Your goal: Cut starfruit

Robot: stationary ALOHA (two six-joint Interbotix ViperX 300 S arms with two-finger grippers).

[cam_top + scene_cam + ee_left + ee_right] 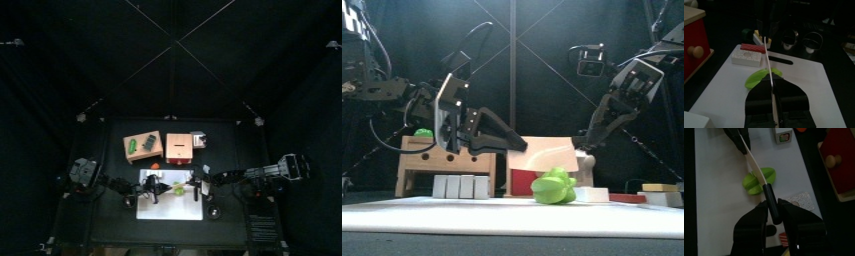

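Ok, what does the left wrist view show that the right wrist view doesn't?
Only left wrist: the knife's blade seen edge-on as a thin line. Only right wrist: the right gripper clamped on the knife's black handle, and the blade's flat cream face. Both: the left gripper closed on the knife, the starfruit under the blade on the white board, and the red box with a knob.

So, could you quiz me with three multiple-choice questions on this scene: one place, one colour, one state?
1. Where does the starfruit lie?
A on the white board
B in a bowl
C on the floor
2. What colour is the handle of the knife?
A red
B black
C yellow
3. The right hand is:
A open and empty
B shut on the knife
C holding a cup

Answers:
1. A, the fruit rests on the board.
2. B, the handle is dark below a pale blade.
3. B, its jaws clamp the handle.
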